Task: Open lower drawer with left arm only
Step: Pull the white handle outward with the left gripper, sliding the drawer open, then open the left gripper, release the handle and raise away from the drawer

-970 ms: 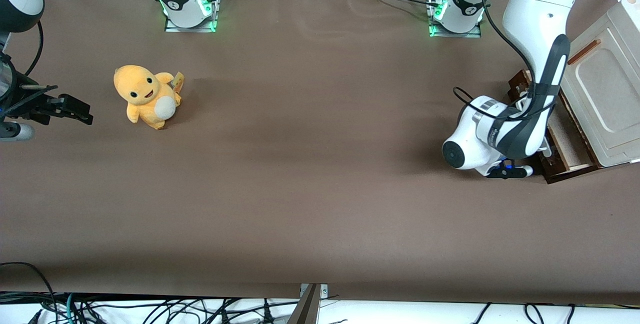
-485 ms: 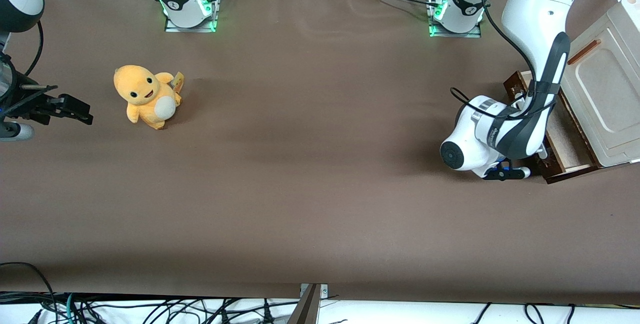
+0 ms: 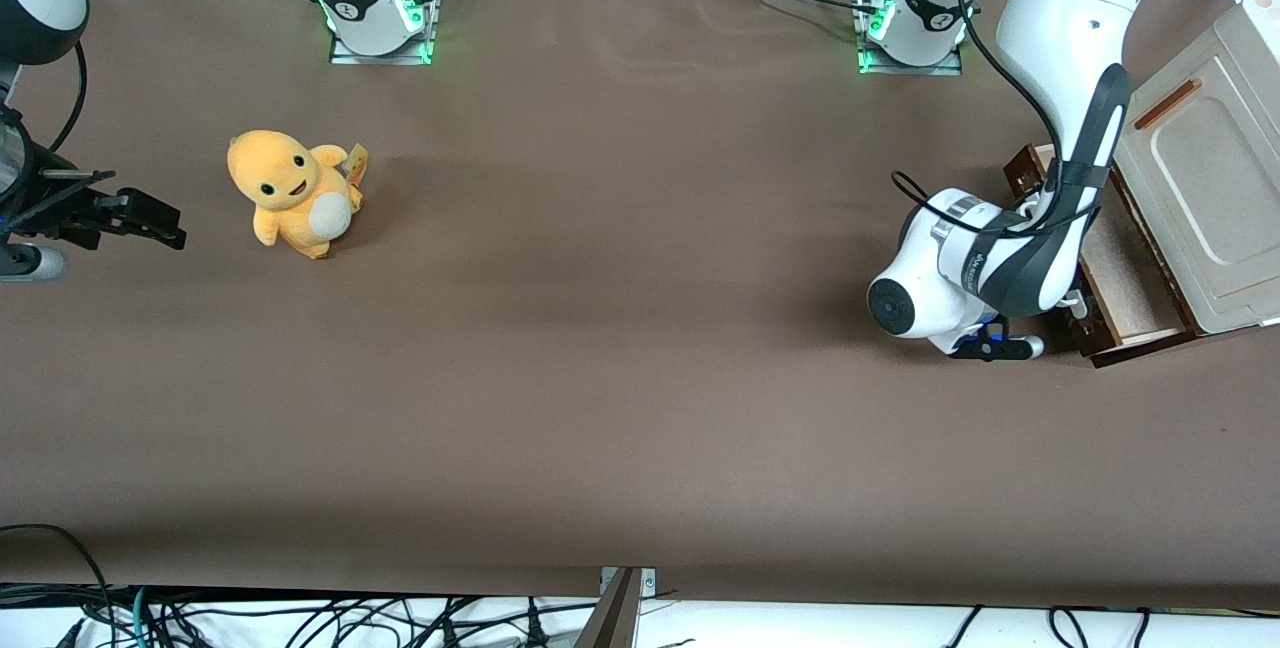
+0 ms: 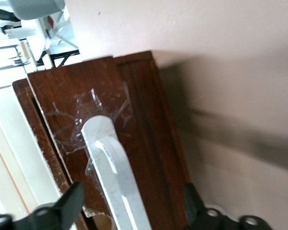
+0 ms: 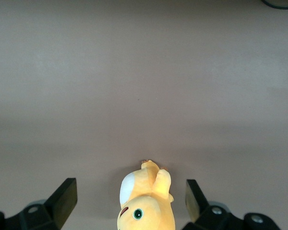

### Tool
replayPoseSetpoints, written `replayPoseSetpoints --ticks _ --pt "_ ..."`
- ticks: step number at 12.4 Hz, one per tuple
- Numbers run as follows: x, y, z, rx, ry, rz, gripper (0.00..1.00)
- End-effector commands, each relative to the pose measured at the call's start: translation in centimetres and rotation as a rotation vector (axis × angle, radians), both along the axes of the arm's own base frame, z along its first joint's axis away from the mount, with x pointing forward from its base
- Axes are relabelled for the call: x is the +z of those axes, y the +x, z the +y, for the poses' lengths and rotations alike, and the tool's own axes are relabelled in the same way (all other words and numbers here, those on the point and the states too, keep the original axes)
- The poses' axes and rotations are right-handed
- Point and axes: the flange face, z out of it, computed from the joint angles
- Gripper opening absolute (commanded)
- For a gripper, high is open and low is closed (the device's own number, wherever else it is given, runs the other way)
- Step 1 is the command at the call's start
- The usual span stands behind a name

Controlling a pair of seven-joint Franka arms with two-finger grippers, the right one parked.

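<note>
Front view shows the left arm (image 3: 1060, 78) coming down from above at the working arm's end of the desk (image 3: 600, 408), its upper link steep, then folding at a joint so that the rounded wrist housing sits low, just over the desk surface. Its black pincer (image 3: 1068, 300) is tucked in under that wrist, right in front of the lower drawer (image 3: 1125, 278).

The lower drawer stands partly pulled out of the cream cabinet (image 3: 1215, 198); its pale wood inside shows between the dark brown front and the cabinet body. In the left wrist view the dark front (image 4: 134, 120) fills the middle of the picture, with the long white loop bar handle (image 4: 116, 177) running between the two black fingers (image 4: 62, 206). The fingers sit one on each side of the bar with a gap between each and the bar, so the pincer is spread wide and grips nothing. Clear tape lies crinkled over the end of the handle where it meets the wood.

Count: one cabinet, one drawer pulled out, one white bar handle, and one thin copper-brown handle (image 3: 1168, 104) on the cream panel above. One yellow plush toy (image 3: 293, 192) sits well apart, toward the parked arm's end of the desk.
</note>
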Motion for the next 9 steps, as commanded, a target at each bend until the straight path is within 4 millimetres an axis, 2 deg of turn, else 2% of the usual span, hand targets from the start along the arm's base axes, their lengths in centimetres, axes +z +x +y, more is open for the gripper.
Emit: replayPoseSetpoints --ticks 1,2,4,5,6,8,9 --pt "3.8 1.8 -1.7 0.034 -0.172 -0.084 1.0" --pt "6.1 2.5 -2.4 0.06 -0.295 -0.163 1.0" --pt "11.1 3.8 -0.9 0.18 -0.516 -0.317 1.0" --pt "13.2 4.0 -0.5 0.23 -0.615 -0.377 1.0" --pt "15.1 4.2 0.8 0.262 -0.685 -0.406 1.0" --pt "18.7 4.0 3.1 0.242 -0.836 -0.411 1.0" --pt "20.5 3.7 4.0 0.161 -0.883 -0.384 1.0"
